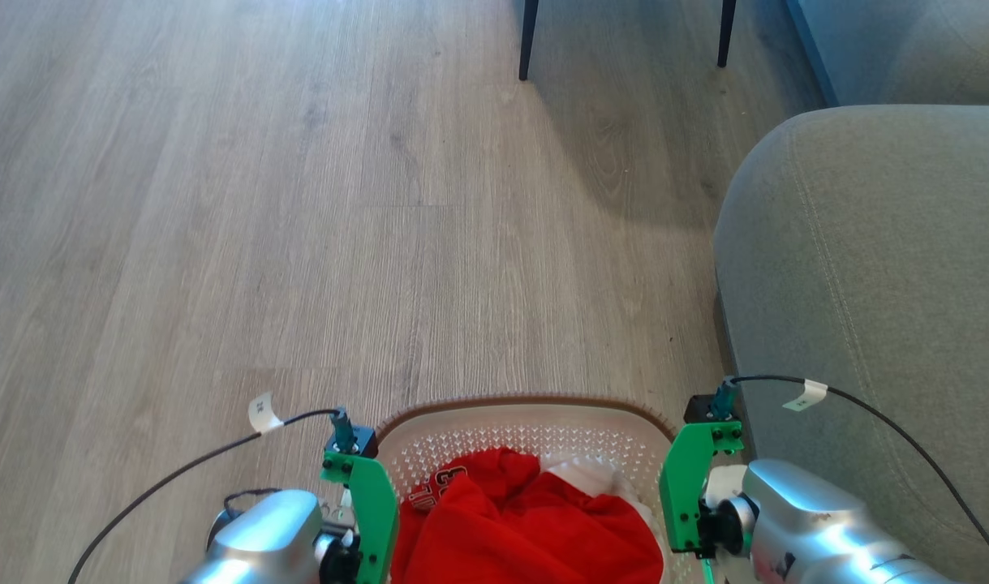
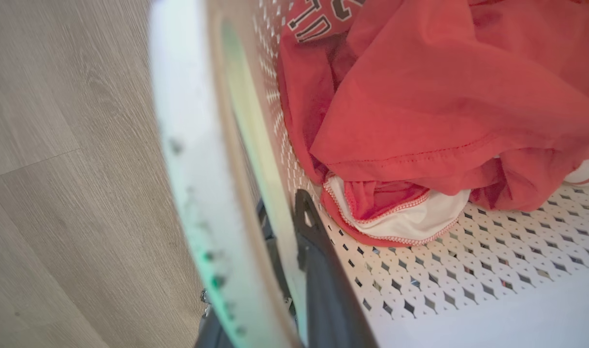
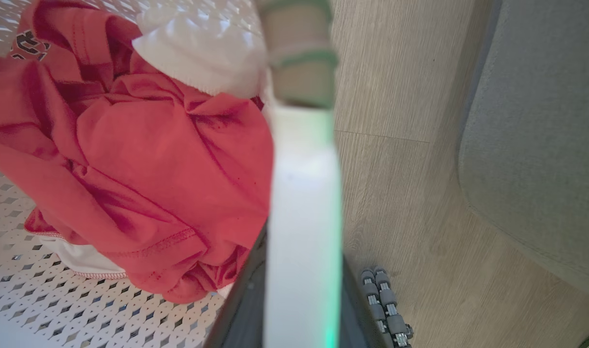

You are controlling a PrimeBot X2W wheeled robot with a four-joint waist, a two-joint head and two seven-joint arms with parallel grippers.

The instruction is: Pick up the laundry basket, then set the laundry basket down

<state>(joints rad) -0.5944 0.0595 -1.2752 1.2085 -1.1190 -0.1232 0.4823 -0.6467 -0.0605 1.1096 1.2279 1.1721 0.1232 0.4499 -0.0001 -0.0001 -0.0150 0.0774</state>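
White perforated laundry basket (image 1: 526, 434) sits directly between my two end effectors, above the wood floor (image 1: 299, 203), with the grey sofa (image 1: 867, 284) near on its right. My left end effector (image 2: 284, 217) is clamped on the left rim, one finger (image 2: 323, 270) inside the wall. My right end effector (image 3: 304, 251) is clamped on the right handle. Basket upright, mouth up, spanning left to right between the grips. Near edge out of frame, so long axis unconfirmed. Red clothes (image 1: 526, 527) inside.

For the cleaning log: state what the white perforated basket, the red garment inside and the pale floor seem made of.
White perforated laundry basket: likely smooth moulded plastic, by its regular diamond holes. Red crumpled garment: soft matte knit fabric, perhaps cotton; folds and stitched hem. Pale plank floor: wood or laminate, satin; grain and seams.
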